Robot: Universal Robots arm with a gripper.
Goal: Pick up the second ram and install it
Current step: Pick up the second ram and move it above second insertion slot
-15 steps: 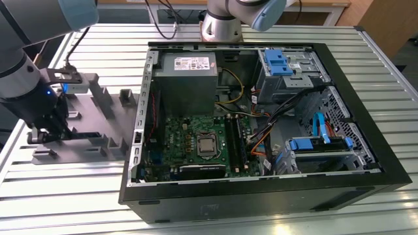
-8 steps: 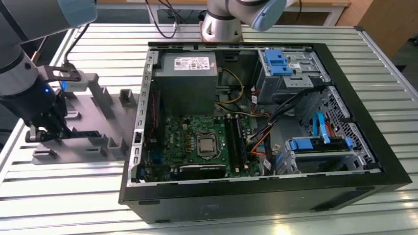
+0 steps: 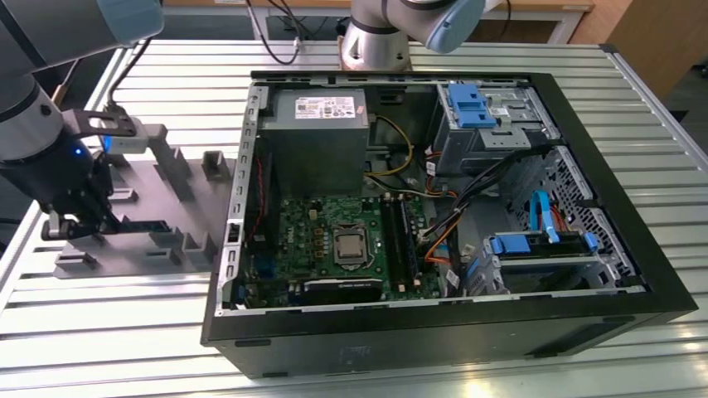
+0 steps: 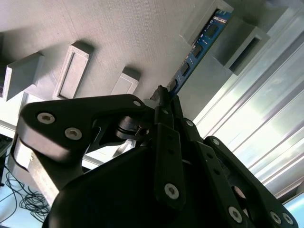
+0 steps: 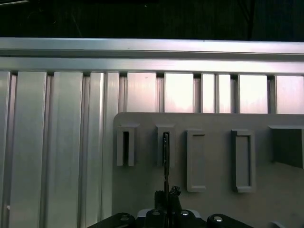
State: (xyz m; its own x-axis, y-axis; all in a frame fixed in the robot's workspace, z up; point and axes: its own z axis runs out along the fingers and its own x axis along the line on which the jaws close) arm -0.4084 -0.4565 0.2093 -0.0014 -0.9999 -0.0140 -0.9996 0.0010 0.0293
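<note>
The second ram point(image 4: 196, 49) was blue, with a row of black chips along it. The gripper point(image 4: 164, 95) was matte black, dotted with silvery screw heads. The tray point(image 4: 118, 33) was plain grey with a fine grained texture. The table point(image 3: 111, 348) was silvery metal, striped by long parallel ribs. The computer case point(image 3: 443, 340) was black, its motherboard point(image 3: 321, 232) green, its drive brackets point(image 3: 470, 104) bright blue, and its power supply point(image 3: 315, 141) grey with a white label. The arm point(image 3: 370, 37) was grey with pale blue caps.

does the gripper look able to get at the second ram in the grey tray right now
Probably yes: the gripper sits at one end of the second ram, seemingly closed on it, and nothing on the grey tray stands between them.
</note>
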